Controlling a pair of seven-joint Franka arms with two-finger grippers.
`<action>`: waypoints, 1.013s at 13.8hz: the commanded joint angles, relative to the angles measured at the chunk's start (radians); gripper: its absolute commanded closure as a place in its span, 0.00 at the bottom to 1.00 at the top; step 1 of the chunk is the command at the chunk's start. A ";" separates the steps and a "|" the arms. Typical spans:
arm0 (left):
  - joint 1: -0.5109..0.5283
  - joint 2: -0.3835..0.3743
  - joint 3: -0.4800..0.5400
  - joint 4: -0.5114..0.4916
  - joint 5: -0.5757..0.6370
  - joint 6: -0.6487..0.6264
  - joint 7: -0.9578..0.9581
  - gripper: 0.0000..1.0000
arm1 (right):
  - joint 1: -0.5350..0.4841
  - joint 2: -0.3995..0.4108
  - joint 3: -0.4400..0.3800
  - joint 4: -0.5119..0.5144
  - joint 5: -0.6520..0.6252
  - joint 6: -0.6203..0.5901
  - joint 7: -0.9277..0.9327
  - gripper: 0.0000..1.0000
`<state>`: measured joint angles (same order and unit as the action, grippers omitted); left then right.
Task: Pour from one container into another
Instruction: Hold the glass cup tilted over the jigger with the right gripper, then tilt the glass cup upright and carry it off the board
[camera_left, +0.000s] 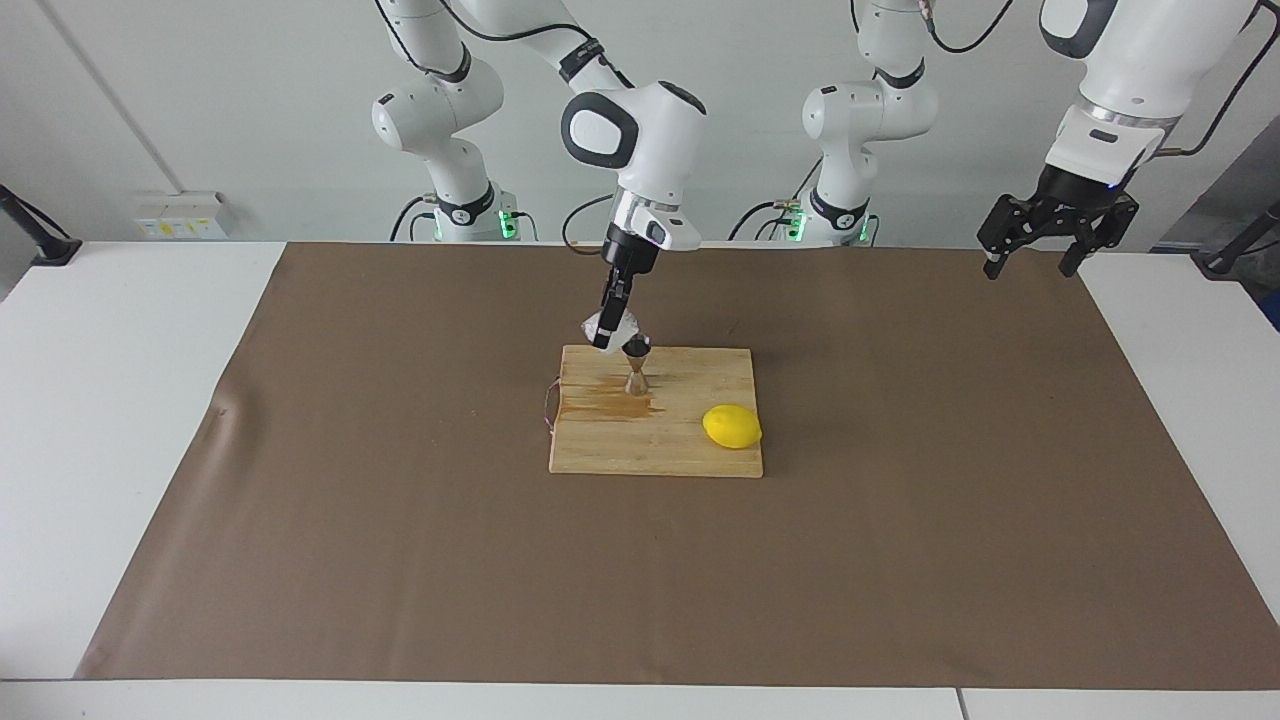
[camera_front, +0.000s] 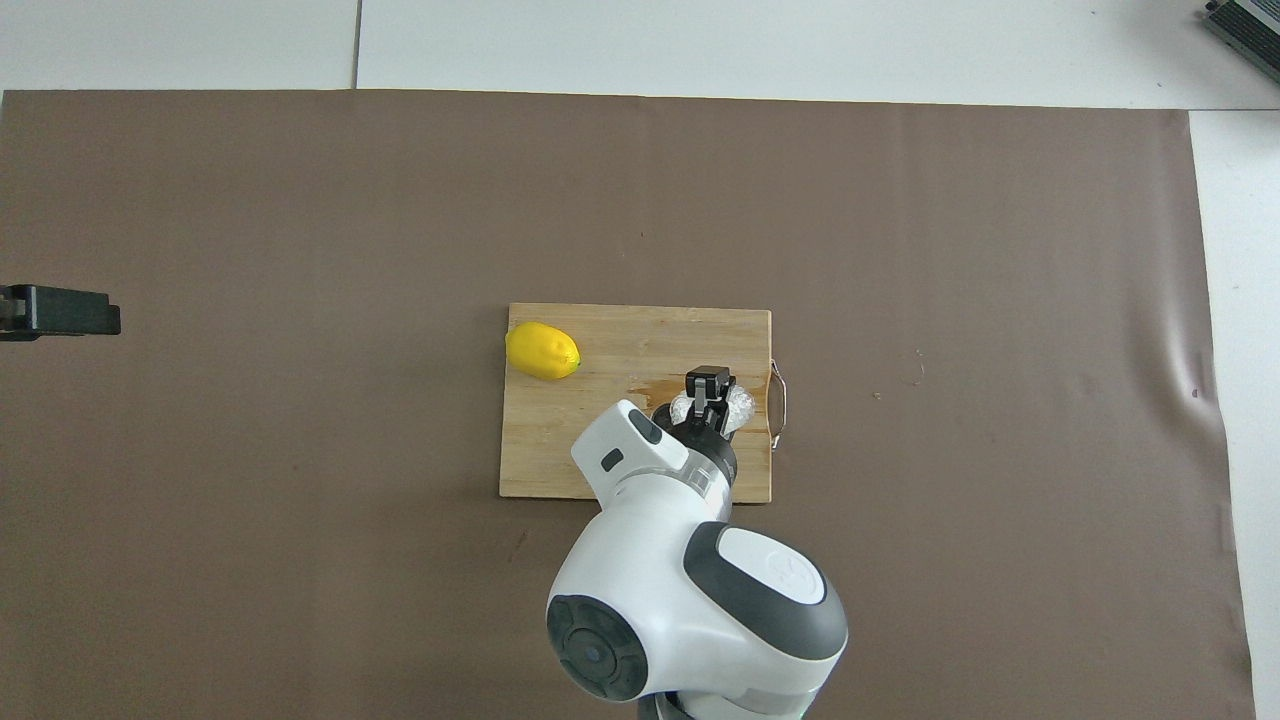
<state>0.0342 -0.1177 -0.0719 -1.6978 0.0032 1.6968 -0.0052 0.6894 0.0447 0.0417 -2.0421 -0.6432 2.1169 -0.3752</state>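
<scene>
My right gripper (camera_left: 612, 335) is shut on the small white crinkly cup (camera_left: 604, 326) and holds it tilted, its rim right over the mouth of the steel hourglass jigger (camera_left: 636, 370). The jigger stands upright on the wooden cutting board (camera_left: 650, 450). In the overhead view the right gripper (camera_front: 708, 385) covers the cup (camera_front: 738, 408), and the jigger is mostly hidden under the hand. My left gripper (camera_left: 1030, 265) is open and empty, raised over the mat's edge at the left arm's end, where it waits.
A yellow lemon (camera_left: 732, 426) lies on the board toward the left arm's end, also seen in the overhead view (camera_front: 542, 351). A wet brown stain (camera_left: 620, 403) spreads on the board beside the jigger. A brown mat (camera_left: 900, 560) covers the table.
</scene>
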 joint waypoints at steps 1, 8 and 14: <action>0.004 0.102 -0.003 0.136 0.021 -0.124 0.014 0.00 | -0.031 -0.029 0.004 -0.004 0.062 0.005 -0.039 0.73; -0.016 0.156 -0.012 0.216 0.011 -0.167 0.021 0.00 | -0.142 -0.072 0.003 -0.004 0.267 0.008 -0.258 0.73; -0.023 0.144 -0.002 0.204 -0.005 -0.132 0.060 0.00 | -0.356 -0.062 0.001 -0.029 0.549 0.103 -0.583 0.72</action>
<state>0.0137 0.0271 -0.0860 -1.5092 0.0012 1.5583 0.0109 0.4014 -0.0140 0.0350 -2.0447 -0.1736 2.1691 -0.8580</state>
